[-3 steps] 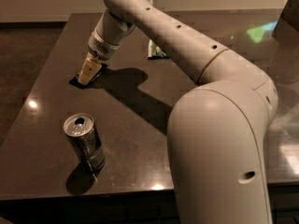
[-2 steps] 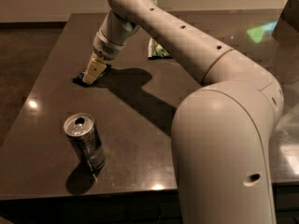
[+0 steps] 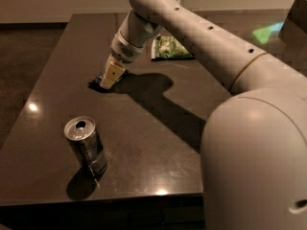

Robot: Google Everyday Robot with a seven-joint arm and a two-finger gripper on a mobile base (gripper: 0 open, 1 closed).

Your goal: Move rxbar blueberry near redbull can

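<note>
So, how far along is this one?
Done: the approach, with the end effector down on the rxbar blueberry, left of centre on the table. In hand: securing the bar; whether it is gripped is unclear. Left: carrying it to the redbull can, standing well apart near the front edge.

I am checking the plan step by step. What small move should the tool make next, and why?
Probably secure the rxbar blueberry and lift it slightly: the tool is down on it at the far side of the table, and the redbull can stands apart, near the front edge.
</note>
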